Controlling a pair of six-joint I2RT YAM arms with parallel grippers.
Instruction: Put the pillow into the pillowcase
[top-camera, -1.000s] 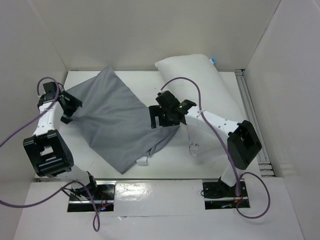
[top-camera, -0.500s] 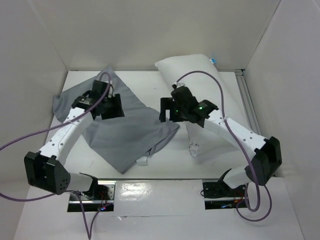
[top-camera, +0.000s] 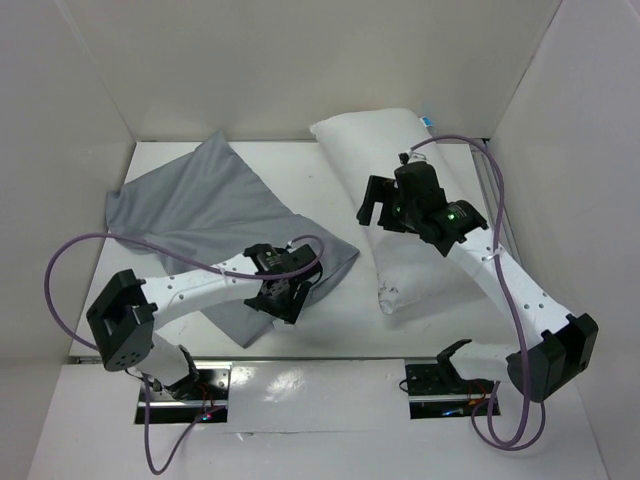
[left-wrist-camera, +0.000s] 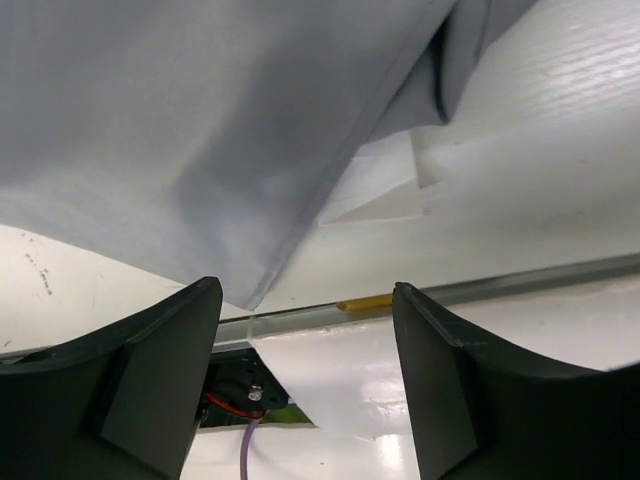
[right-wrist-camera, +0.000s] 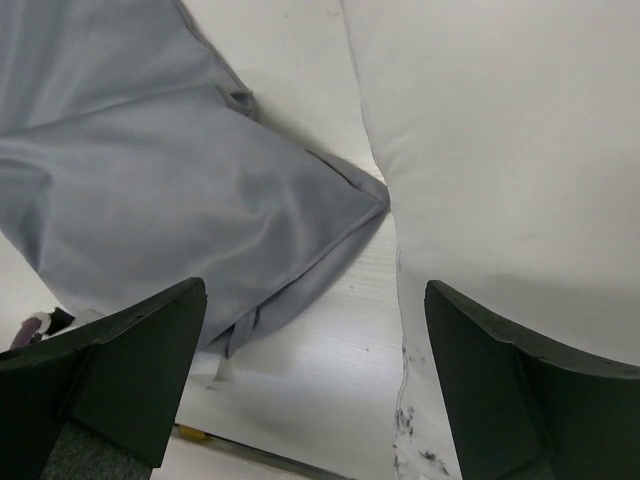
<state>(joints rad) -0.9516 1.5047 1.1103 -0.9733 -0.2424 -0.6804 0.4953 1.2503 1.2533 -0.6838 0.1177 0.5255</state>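
The pillow (top-camera: 420, 275) lies wholly outside the pillowcase (top-camera: 200, 205), on the right half of the table (top-camera: 335, 318). It runs slantwise from the far edge near the middle toward the near right corner. A small blue tag (top-camera: 428, 120) shows at its far right corner, and dark smudges (top-camera: 388, 296) mark its near left corner.

The pillowcase is spread flat and wrinkled over the left half. One corner is at the far edge, one is close to the left edge, and one points right at the pillow. In the right wrist view that pointed corner of the pillowcase (right-wrist-camera: 150, 180) seems to touch the side of the pillow (right-wrist-camera: 500, 150), though the shadow there makes contact hard to judge.

The left gripper (top-camera: 285, 297) sits low at the pillowcase's near edge. In its wrist view the left gripper (left-wrist-camera: 305, 370) has its jaws spread with nothing between them, and the pillowcase (left-wrist-camera: 200, 120) ends in a corner just ahead of the fingertips. A white tab (left-wrist-camera: 428, 165), perhaps a label, pokes out from under the cloth.

The right gripper (top-camera: 378, 207) hovers over the pillow's left edge. Seen from its own wrist, the right gripper (right-wrist-camera: 310, 340) is released wide and grasps nothing.
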